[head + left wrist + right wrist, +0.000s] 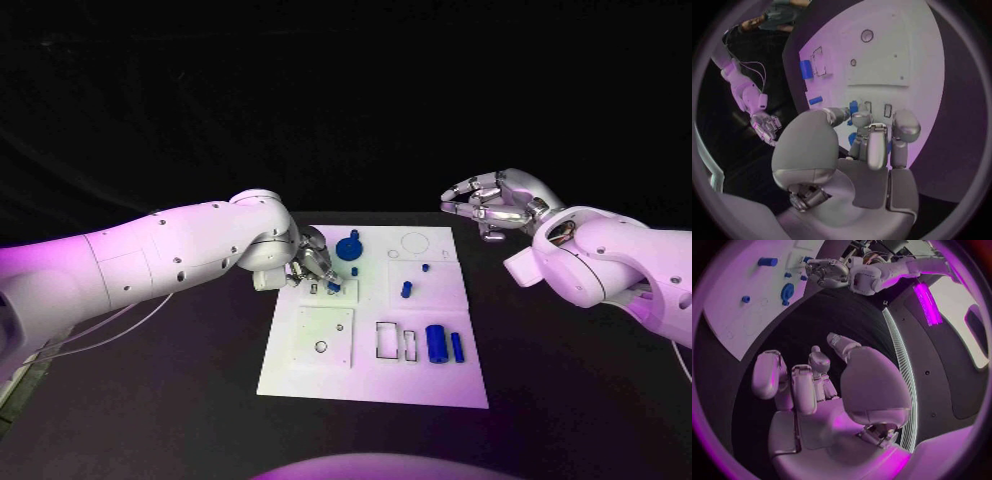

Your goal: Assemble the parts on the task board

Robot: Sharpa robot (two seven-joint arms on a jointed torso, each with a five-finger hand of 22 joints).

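The white task board (325,375) lies in the middle of the black table. My left hand (309,267) hangs over its upper left part and pinches a small blue part (332,286) at its fingertips. In the left wrist view the fingers (870,145) close around that blue part (854,108) just above the board's slots. A round blue knob (351,245) stands just beyond the hand. Two blue cylinders (436,343) lie at the board's near right. My right hand (490,205) is raised off the board's far right corner, with its fingers (801,387) curled in and nothing in them.
Small blue pieces (407,290) lie on the board's right half, and empty rectangular slots (389,340) sit beside the cylinders. A square plate (326,333) takes up the board's near left. Black table surrounds the board on all sides.
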